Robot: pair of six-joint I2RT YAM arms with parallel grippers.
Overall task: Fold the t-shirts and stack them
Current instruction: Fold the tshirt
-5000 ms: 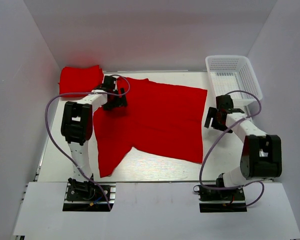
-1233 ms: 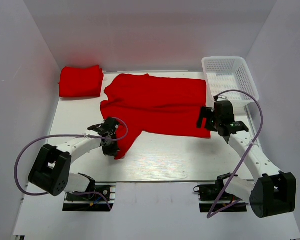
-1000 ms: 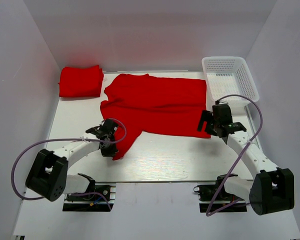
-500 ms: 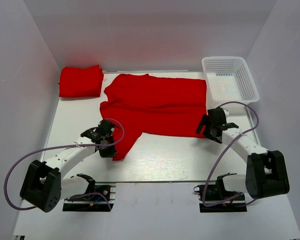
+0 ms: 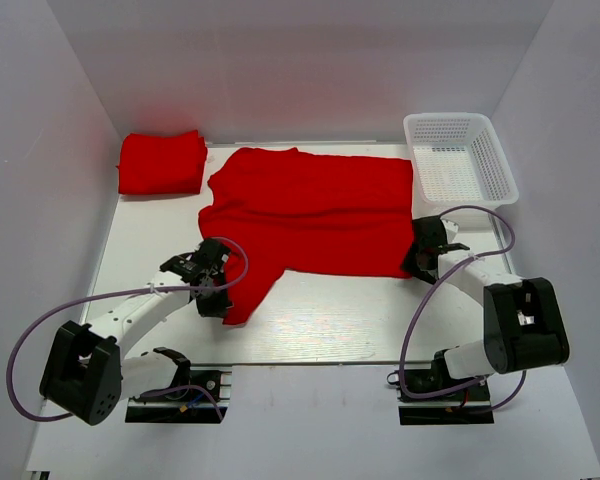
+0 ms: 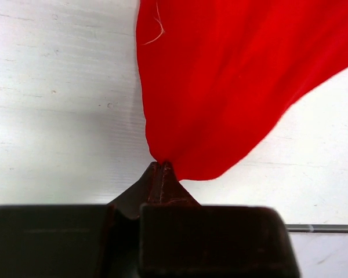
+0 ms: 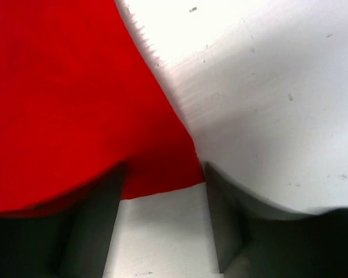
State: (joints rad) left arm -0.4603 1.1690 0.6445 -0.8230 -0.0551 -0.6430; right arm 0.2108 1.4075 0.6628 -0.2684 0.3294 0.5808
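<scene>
A bright red t-shirt point(image 5: 310, 212) lies spread across the middle of the table. Its near left part trails down to my left gripper point(image 5: 218, 298), which is shut on the cloth. In the left wrist view the closed fingertips point(image 6: 161, 169) pinch the edge of the red fabric point(image 6: 232, 87). My right gripper point(image 5: 417, 265) is low at the shirt's near right corner. In the right wrist view its jaws stand apart on either side of that corner point(image 7: 162, 168), which lies flat on the table between them. A second t-shirt point(image 5: 160, 162) lies folded at the back left.
A white mesh basket point(image 5: 460, 155) stands at the back right, just beyond my right arm. White walls close in the table point(image 5: 320, 325) on the left, right and back. Both arms' purple cables loop out beside them.
My right gripper has come down and nearer, onto the shirt's near right corner, and its jaws have narrowed. The left gripper has come nearer and shut on the cloth.
</scene>
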